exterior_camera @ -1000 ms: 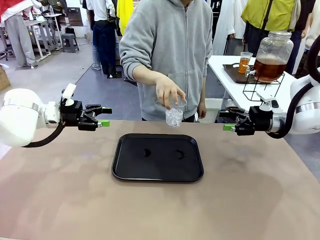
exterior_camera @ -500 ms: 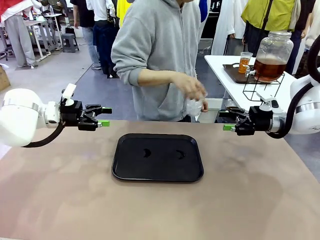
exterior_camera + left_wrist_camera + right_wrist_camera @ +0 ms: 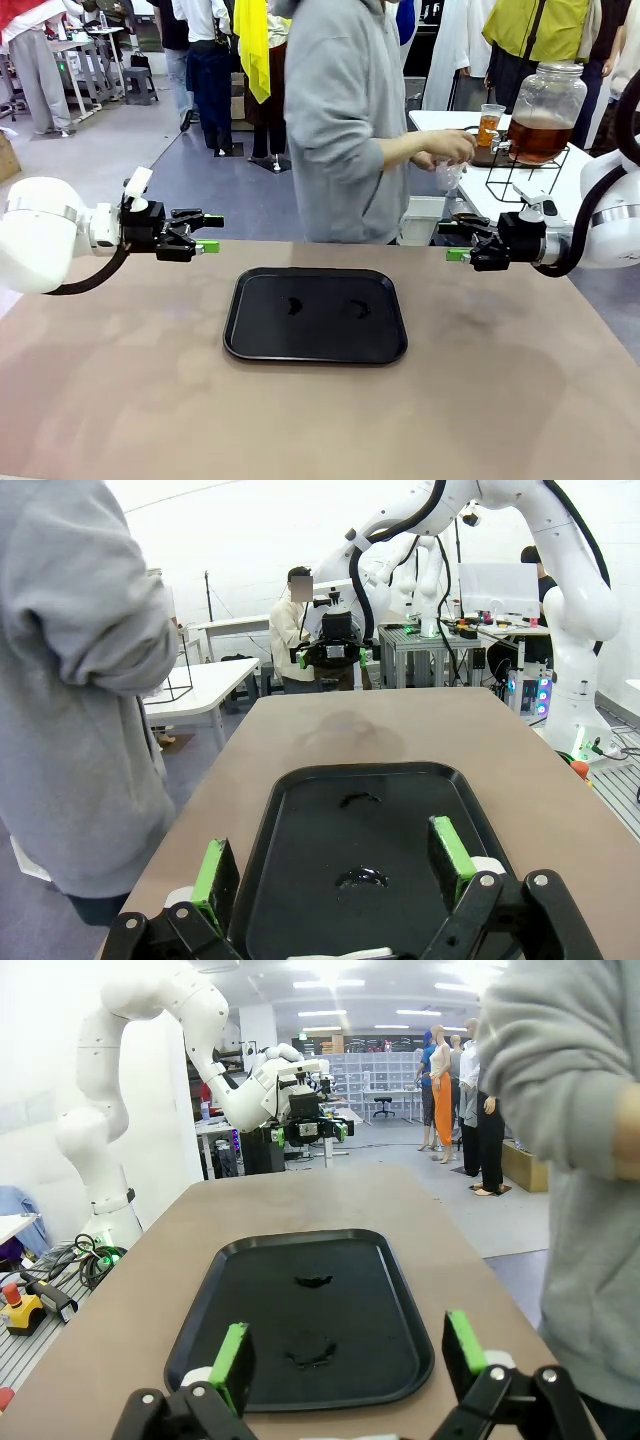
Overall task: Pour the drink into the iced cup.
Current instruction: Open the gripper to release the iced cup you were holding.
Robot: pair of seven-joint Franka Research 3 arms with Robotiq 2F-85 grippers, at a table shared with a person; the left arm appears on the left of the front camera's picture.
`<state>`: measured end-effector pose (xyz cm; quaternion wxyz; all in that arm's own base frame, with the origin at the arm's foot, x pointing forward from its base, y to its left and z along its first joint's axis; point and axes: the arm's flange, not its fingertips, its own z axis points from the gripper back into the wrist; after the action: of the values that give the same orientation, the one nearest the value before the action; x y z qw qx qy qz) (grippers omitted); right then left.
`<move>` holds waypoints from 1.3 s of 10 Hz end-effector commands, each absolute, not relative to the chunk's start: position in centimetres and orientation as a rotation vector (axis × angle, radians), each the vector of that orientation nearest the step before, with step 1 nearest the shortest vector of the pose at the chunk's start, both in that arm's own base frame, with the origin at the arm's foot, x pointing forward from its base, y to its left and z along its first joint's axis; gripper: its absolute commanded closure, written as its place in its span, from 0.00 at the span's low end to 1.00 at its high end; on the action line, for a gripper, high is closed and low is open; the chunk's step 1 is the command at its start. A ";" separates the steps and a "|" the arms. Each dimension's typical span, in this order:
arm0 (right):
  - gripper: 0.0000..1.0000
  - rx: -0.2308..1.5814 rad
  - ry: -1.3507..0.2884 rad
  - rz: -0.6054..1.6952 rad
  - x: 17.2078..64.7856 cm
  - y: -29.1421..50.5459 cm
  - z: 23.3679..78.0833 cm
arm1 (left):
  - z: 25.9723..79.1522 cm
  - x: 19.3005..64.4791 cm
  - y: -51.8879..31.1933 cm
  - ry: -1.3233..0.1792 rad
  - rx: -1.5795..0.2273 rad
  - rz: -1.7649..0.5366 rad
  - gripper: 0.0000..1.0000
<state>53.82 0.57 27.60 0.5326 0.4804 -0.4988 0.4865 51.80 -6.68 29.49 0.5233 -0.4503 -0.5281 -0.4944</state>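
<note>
While the drink (image 3: 538, 138) sits as amber-brown liquid in the big glass dispenser jar (image 3: 545, 100) on a wire stand at the side table, at about 2 o'clock from the tray, nothing has been poured for the robot's part of the task. The person's hand (image 3: 447, 147) reaches toward the jar's tap and holds what looks like the clear iced cup (image 3: 449, 176) well to the left of it, though the cup is small and hard to read; whether liquid is running cannot be told. A second cup of amber drink (image 3: 489, 123) stands just beside the jar at its 9 o'clock. On the bench (image 3: 320, 420) the black tray (image 3: 316, 314) lies bare apart from two small wet marks. The left hand (image 3: 207, 233) hovers at the tray's 10 o'clock, jaws spread and holding nothing; the right hand (image 3: 454, 243) hovers at its 2 o'clock, likewise spread and holding nothing. Judged from this, the task is at its very start: both vessels must reach the tray, then grasping and pouring remain.
</note>
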 end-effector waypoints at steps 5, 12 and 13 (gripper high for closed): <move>0.00 1.144 -1.187 1.148 54.1 0.9 28.1 | 29.7 51.8 -6.7 -1.268 -1.084 -1.184 0.00; 0.00 1.144 -1.187 1.148 54.1 0.9 28.1 | 29.7 51.8 -6.7 -1.268 -1.084 -1.184 0.00; 0.00 1.144 -1.187 1.148 54.1 0.9 28.1 | 29.7 51.8 -6.7 -1.268 -1.084 -1.184 0.00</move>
<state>53.82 0.57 27.60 0.5327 0.4804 -0.4988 0.4865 51.80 -6.68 29.49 0.5233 -0.4503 -0.5281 -0.4944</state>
